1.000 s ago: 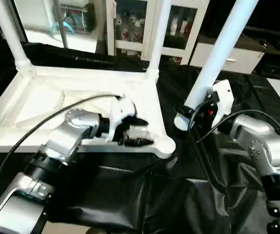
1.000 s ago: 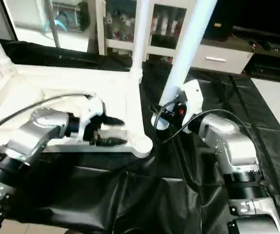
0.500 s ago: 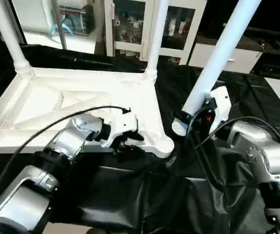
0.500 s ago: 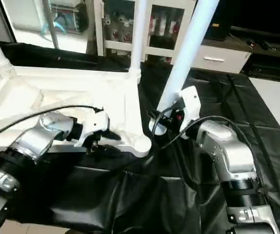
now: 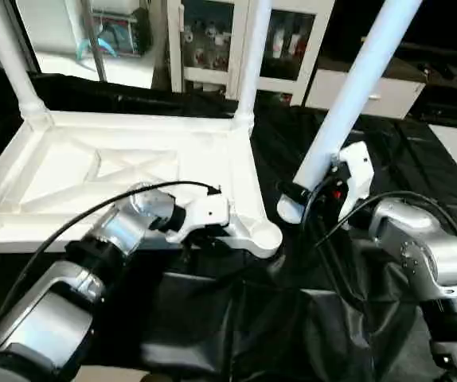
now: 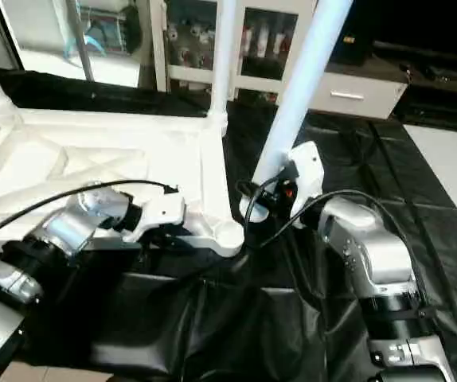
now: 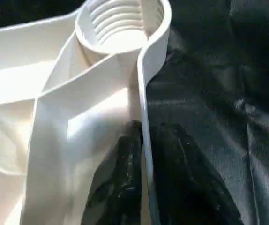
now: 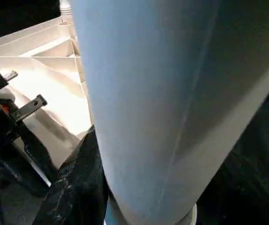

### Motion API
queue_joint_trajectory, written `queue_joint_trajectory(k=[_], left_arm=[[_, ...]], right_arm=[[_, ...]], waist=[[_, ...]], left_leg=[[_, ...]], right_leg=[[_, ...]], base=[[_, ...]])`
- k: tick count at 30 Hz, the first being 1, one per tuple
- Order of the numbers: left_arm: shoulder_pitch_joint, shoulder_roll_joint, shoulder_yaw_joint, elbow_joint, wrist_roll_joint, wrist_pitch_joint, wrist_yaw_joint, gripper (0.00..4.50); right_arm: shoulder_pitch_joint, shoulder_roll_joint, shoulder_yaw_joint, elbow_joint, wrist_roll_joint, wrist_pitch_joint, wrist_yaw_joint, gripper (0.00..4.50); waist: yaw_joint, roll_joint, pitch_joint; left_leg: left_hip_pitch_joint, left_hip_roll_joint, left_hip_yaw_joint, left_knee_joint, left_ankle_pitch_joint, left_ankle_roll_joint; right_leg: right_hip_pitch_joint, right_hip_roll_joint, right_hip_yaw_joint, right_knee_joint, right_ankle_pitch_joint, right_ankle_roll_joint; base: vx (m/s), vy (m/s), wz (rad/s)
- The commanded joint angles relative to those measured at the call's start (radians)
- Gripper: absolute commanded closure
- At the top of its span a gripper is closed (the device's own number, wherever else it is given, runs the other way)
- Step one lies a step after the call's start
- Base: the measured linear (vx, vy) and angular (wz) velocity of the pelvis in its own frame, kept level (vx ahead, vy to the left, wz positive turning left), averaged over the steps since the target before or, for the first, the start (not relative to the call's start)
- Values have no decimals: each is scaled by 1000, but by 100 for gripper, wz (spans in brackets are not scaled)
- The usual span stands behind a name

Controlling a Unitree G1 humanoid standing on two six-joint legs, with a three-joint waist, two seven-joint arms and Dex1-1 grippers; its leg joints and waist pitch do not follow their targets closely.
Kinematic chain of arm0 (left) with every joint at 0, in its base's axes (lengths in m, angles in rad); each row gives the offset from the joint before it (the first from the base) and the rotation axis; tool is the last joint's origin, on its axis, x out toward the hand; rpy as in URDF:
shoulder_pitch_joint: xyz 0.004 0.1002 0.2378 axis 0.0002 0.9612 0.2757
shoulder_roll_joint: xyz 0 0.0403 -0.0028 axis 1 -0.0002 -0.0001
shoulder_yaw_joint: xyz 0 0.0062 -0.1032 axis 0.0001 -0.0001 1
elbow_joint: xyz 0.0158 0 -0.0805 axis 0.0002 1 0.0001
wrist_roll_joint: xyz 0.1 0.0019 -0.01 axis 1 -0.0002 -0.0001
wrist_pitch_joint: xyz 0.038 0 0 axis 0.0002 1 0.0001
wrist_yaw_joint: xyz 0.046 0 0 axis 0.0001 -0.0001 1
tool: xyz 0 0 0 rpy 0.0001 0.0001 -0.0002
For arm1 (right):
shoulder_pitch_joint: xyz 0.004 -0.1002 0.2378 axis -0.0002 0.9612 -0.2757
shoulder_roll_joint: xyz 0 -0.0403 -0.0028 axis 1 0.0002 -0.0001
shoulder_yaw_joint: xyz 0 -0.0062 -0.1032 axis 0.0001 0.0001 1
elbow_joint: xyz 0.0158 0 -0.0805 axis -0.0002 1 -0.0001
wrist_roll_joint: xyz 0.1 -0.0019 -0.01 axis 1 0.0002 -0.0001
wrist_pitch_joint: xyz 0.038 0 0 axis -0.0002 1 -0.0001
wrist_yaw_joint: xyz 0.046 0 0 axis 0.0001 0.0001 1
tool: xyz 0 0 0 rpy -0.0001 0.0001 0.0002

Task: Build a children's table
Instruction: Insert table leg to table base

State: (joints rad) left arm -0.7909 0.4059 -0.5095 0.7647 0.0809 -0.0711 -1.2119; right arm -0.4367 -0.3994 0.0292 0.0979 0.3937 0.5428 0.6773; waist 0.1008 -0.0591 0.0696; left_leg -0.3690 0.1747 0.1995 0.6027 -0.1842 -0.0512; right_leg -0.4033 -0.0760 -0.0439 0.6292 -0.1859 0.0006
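The left gripper (image 7: 144,140) pinches the white plastic tabletop's raised rim (image 7: 143,101) — the right gripper (image 5: 312,189) grips a long white tapered leg (image 5: 354,83); its tilt risks cross-threading in the empty threaded corner socket (image 7: 120,21).

**Bright plastic, dark cloth, blur up close**

Light falls from above, and the tabletop (image 5: 133,171) glares near white against the black cloth (image 5: 292,334), which swallows detail but shows soft sheen on its folds. In the right wrist view the leg (image 8: 172,103) looms smeared and bluish. Background cabinets (image 5: 212,40) sit slightly washed.
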Motion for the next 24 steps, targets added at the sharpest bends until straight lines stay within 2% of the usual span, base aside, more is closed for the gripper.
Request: queue_joint_trajectory(k=[1,2,4,7,8,13,14,15,17,24], left_arm=[[-14,19,3,2,9,-6,-10,405],[-12,25,6,-1,8,-7,-15,405],[-9,28,9,-3,8,-9,-22,437],[-2,26,14,2,16,-17,-31,443],[1,22,15,6,21,-22,-32,449],[16,12,9,-2,24,-24,-31,450],[23,9,8,-8,23,-21,-29,450],[30,5,8,-18,20,-18,-28,450],[55,-9,18,-60,0,8,-24,450],[92,-31,30,-114,-23,36,-30,450]], right_arm=[[-6,-5,-5,-31,-3,6,10,262],[-6,-5,-3,-31,-2,7,12,262],[-5,-5,0,-32,-2,6,16,262],[-6,-4,4,-30,-1,4,19,262],[-9,-2,7,-28,-1,4,20,262],[-13,10,16,-33,3,13,24,262],[-11,13,21,-37,5,20,28,262],[-6,15,30,-42,9,30,34,262],[23,17,61,-59,9,51,49,262],[59,45,91,-48,-21,34,21,262]], waist=[[2,17,-76],[2,18,-76],[2,19,-74],[2,14,-76],[2,16,-75],[5,16,-75],[4,12,-75],[6,14,-76],[6,11,-75],[8,11,-73]], left_leg=[[24,58,-30,-76,-230,-42],[25,59,-30,-76,-228,-41],[27,59,-29,-77,-239,-45],[25,59,-29,-76,-237,-45],[26,59,-29,-76,-237,-45],[27,60,-29,-77,-241,-46],[26,60,-29,-77,-244,-47],[26,61,-29,-77,-242,-46],[26,63,-30,-78,-238,-44],[25,61,-28,-80,-237,-43]], right_leg=[[47,-79,44,-71,-132,-247],[46,-80,44,-70,-131,-247],[44,-80,44,-72,-143,-248],[45,-81,44,-72,-150,-248],[44,-81,45,-73,-155,-246],[41,-81,45,-75,-170,-242],[42,-81,45,-75,-172,-241],[42,-82,45,-74,-172,-241],[43,-83,45,-73,-170,-240],[38,-83,46,-77,-201,-223]], base=[[0,0,0],[0,0,0],[0,0,0],[0,0,0],[0,0,0],[0,0,0],[0,0,0],[0,0,0],[0,0,0],[0,0,0]])
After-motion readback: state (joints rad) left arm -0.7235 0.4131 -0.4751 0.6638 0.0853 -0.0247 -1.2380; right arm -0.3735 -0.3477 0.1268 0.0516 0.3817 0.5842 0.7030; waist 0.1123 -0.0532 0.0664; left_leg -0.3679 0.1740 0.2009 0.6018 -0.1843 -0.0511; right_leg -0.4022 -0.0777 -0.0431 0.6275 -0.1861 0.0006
